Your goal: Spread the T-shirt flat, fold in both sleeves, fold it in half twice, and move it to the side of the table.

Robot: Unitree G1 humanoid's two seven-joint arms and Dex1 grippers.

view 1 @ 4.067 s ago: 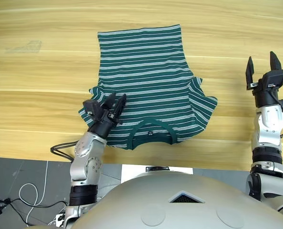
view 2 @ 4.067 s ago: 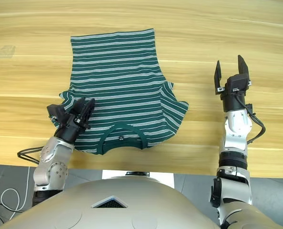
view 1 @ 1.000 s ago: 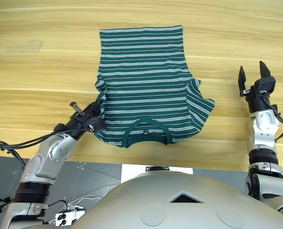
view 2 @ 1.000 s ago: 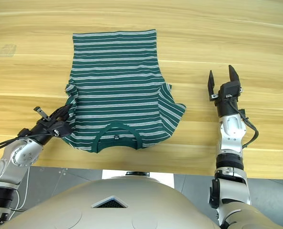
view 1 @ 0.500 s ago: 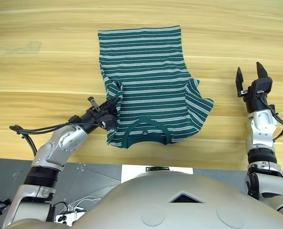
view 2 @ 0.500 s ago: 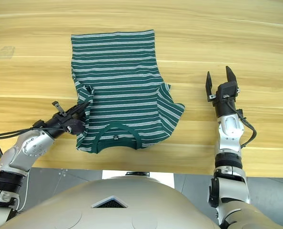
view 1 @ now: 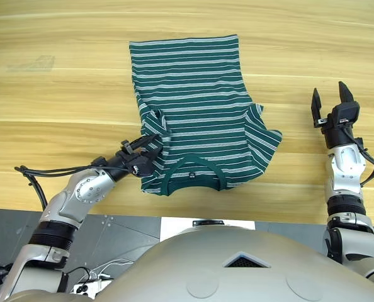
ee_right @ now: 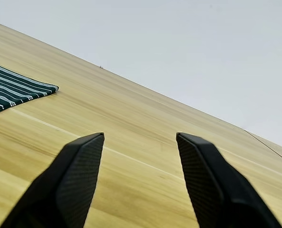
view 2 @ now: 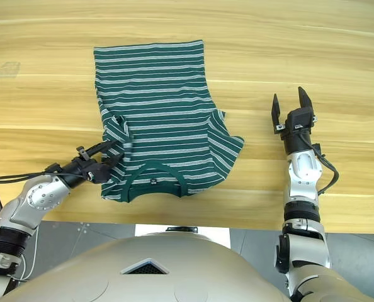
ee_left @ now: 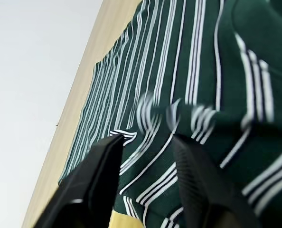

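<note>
A dark green T-shirt (view 1: 190,94) with white stripes lies on the wooden table (view 1: 61,94), collar (view 1: 193,170) toward me. Its left sleeve (view 1: 150,121) is folded in over the body; the right sleeve (view 1: 266,139) still sticks out, rumpled. My left gripper (view 1: 150,150) sits low at the shirt's near left edge, open, with striped cloth just past its tips in the left wrist view (ee_left: 145,140). Well to the right of the shirt, my right gripper (view 1: 328,94) points level away from me, open over bare wood (ee_right: 140,137), holding nothing.
Bare wood stretches left, right and beyond the shirt. The table's near edge (view 1: 288,221) runs just in front of the collar. A faint square mark (view 1: 33,61) shows at the far left. Cables (view 1: 29,173) hang off the left arm below the edge.
The left gripper carried the left sleeve in over the body, then let it go and drew back slightly toward me. The right arm came a little nearer earlier and now holds still.
</note>
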